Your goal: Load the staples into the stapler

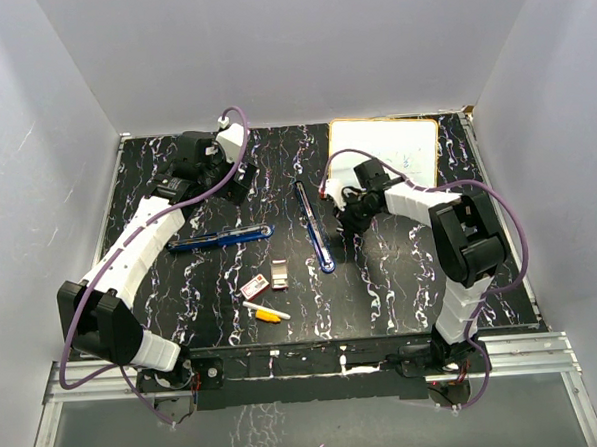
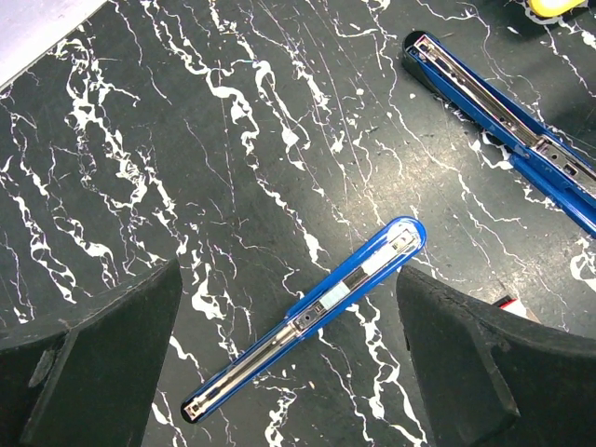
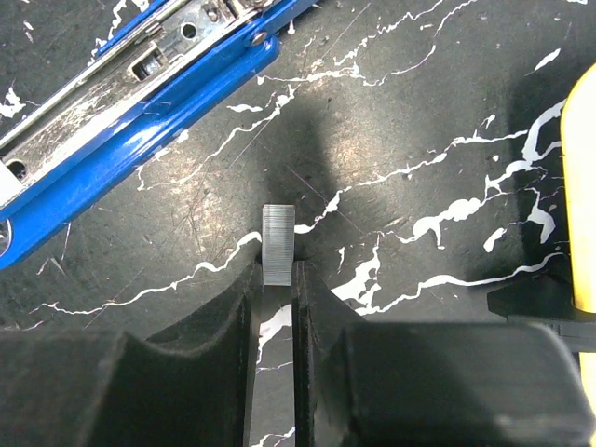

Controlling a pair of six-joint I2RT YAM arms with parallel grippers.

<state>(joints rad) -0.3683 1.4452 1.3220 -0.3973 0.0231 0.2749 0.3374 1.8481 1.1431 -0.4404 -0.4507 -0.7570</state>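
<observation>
Two blue staplers lie folded open flat on the black marbled table: one (image 1: 219, 238) (image 2: 312, 312) at the left, the other (image 1: 314, 228) (image 2: 507, 107) (image 3: 140, 121) near the middle. My left gripper (image 1: 236, 182) (image 2: 289, 279) is open wide above the left stapler, one finger on each side, touching nothing. My right gripper (image 1: 346, 218) (image 3: 277, 270) is shut on a short grey strip of staples (image 3: 278, 244), whose free end sticks out past the fingertips, just right of the middle stapler. The small red-and-white staple box (image 1: 253, 287) and its open inner tray lie nearer the front.
A yellow-and-white marker (image 1: 268, 312) lies in front of the box. A yellow-framed whiteboard (image 1: 385, 154) (image 3: 582, 205) lies at the back right, close to my right gripper. White walls enclose the table on three sides.
</observation>
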